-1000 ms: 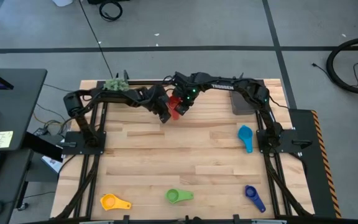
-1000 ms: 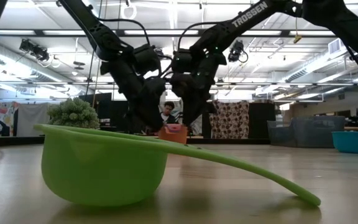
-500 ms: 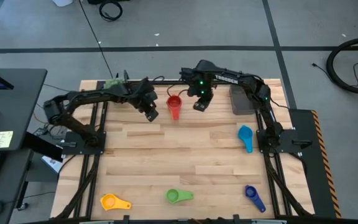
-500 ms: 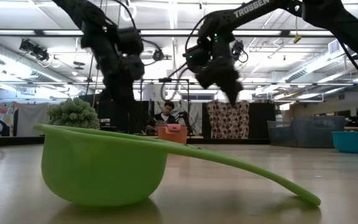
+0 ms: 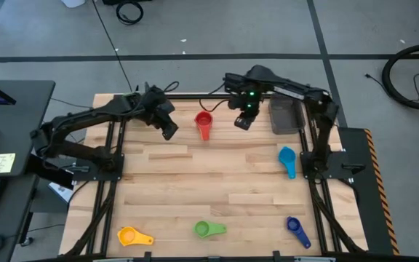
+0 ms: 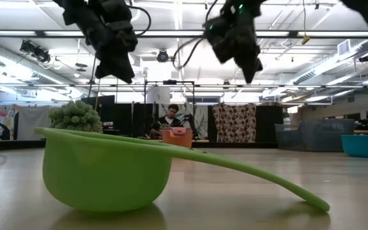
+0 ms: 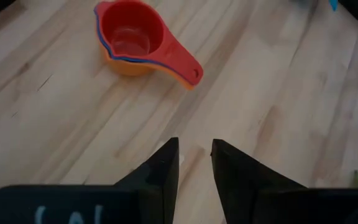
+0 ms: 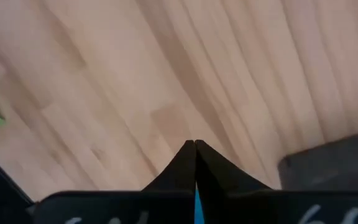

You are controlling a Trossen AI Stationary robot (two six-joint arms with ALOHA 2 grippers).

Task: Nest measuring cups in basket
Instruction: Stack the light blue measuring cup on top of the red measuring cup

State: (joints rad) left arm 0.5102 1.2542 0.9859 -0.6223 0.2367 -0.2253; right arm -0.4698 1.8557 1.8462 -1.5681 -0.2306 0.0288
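Observation:
A red measuring cup [image 5: 204,124] sits nested in a blue and an orange cup [image 7: 132,40], and the stack rests on its base at the table's far middle. My left gripper [image 5: 167,129] hovers left of the stack, slightly open [image 7: 194,155], with nothing in it. My right gripper [image 5: 243,122] hangs right of the stack, shut and empty [image 8: 195,146]. Both are raised above the table [image 6: 121,67] [image 6: 249,64]. The dark grey basket [image 5: 286,115] stands at the far right. The light blue [image 5: 287,160], green [image 5: 209,229], yellow [image 5: 133,236] and dark blue [image 5: 297,231] cups lie apart on the table.
A fuzzy green plant ball [image 5: 135,98] sits at the far left corner. The green cup [image 6: 107,169] fills the foreground of the low view. Black arm frames run along both table sides [image 5: 104,182] [image 5: 318,182]. Bare wood lies in the table's middle [image 5: 209,175].
Both grippers were close together at the red cup stack. They have drawn apart and risen, the left toward the table's left edge and the right toward the basket. The stack stays on the table where it was.

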